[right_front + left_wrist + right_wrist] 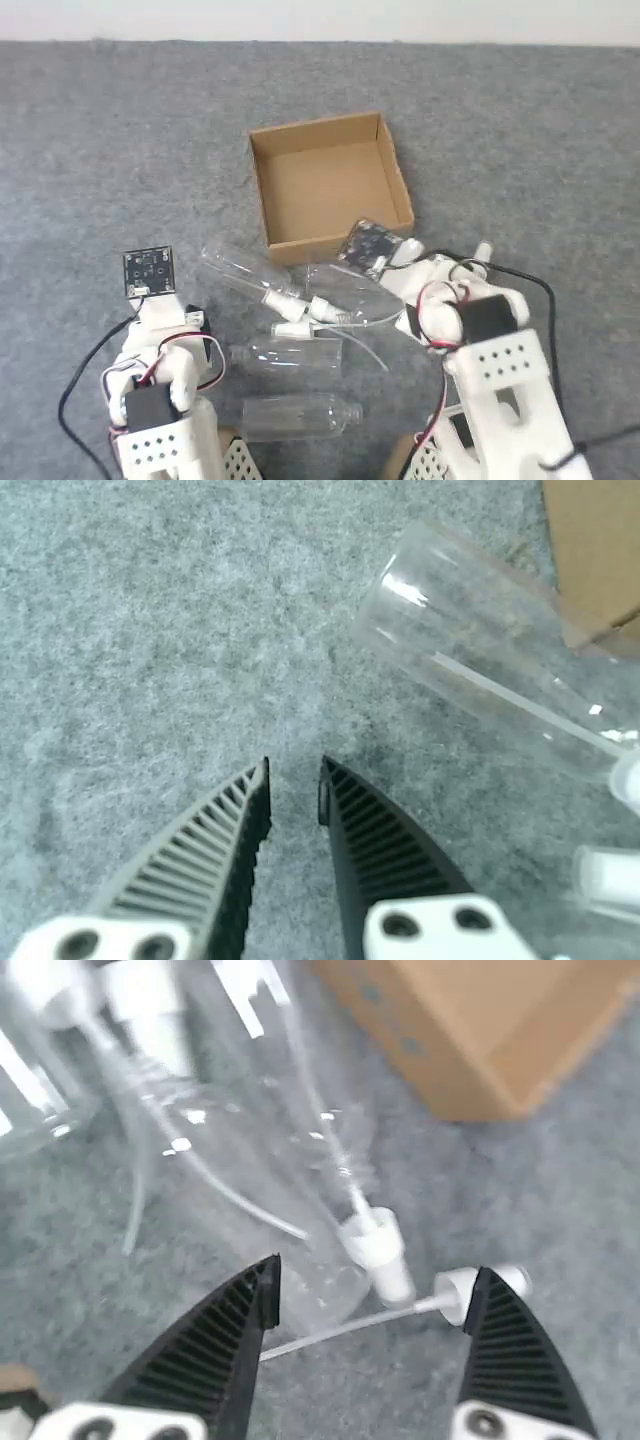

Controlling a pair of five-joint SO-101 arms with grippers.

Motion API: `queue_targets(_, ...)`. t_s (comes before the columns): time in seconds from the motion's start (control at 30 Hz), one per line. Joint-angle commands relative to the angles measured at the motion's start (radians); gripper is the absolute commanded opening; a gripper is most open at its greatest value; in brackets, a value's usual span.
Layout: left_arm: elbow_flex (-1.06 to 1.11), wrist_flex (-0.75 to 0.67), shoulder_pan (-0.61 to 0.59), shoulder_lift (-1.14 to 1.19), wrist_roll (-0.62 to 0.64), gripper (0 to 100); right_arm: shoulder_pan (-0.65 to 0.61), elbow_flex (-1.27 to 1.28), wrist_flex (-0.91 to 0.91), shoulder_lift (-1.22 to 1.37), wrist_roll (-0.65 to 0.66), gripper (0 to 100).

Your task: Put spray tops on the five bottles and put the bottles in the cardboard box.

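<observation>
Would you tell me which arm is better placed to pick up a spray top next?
Right: the right gripper, open, hangs over a spray top; the left gripper hangs over bare carpet beside a bottle.

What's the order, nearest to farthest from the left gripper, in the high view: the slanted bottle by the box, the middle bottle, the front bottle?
From the left gripper:
1. Slanted bottle, close on its right.
2. Middle bottle, farther right and back toward the bases.
3. Front bottle, lowest in the view, farthest.
</observation>
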Motion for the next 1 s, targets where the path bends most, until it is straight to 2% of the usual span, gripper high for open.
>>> queue_targets(0.0,-0.013,0.000,-0.003,-0.014,-0.003,7,-0.050,-0.098,0.013,0.070,0.025,26.3)
queue_targets(0.17,-0.013,0.000,-0.003,-0.014,-0.003,7,-0.091,-0.161,0.008,0.200,0.040,26.3)
queue_targets(0.5,-0.013,0.000,-0.003,-0.014,-0.003,7,-0.113,-0.264,0.012,0.470,0.187,26.4)
queue_targets(0.77,-0.013,0.000,-0.003,-0.014,-0.003,7,-0.116,-0.302,0.002,0.568,0.249,26.4)
queue_targets(0.97,-0.013,0.000,-0.003,-0.014,-0.003,7,-0.171,-0.311,0.002,0.607,0.253,26.4)
